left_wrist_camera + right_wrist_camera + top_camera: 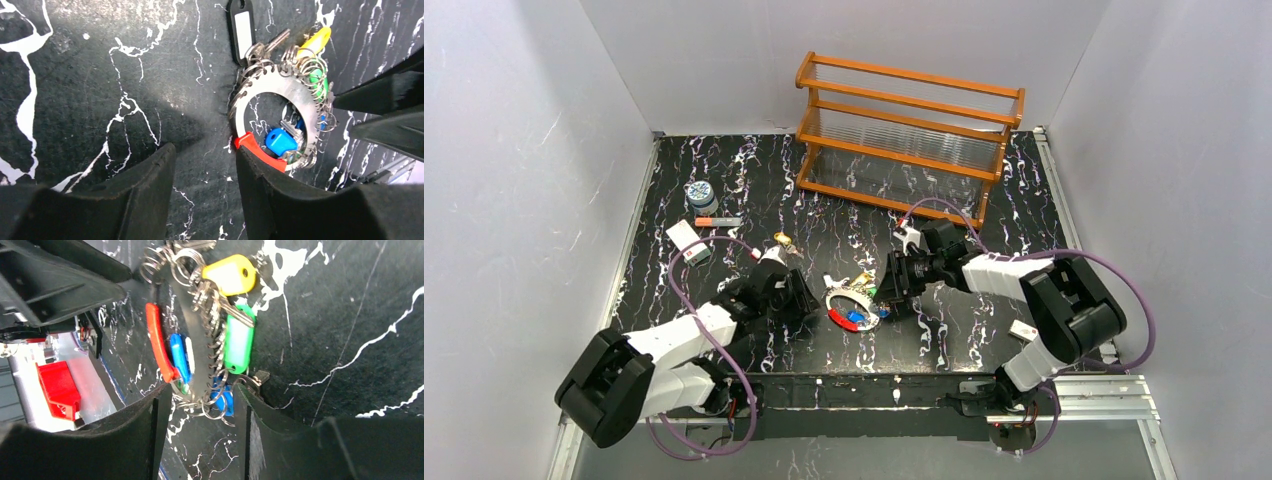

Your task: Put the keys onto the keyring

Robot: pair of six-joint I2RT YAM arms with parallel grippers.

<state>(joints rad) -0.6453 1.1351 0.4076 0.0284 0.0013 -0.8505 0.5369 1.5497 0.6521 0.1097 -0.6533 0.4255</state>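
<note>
The keyring [272,89] is a flat silvery loop lying on the black marbled table [724,170], with a curved red piece [260,152] on its near edge. Several keys hang from it on small split rings: a blue one [280,141], a yellow one [227,274] and a green one [239,340]. My left gripper [202,160] is open over bare table, its right finger a little short of the red piece. My right gripper [202,400] is open around the ring's end, with split rings and a blue tag [225,401] loose between its fingertips. In the top view the keyring [839,295] lies between left gripper [816,303] and right gripper [889,295].
A wooden rack [909,135] stands at the back. At the left are a patterned jar [701,193], an orange-tipped stick [717,221] and a white card [686,240]. A black tag with a white label [241,27] lies at the ring's far side.
</note>
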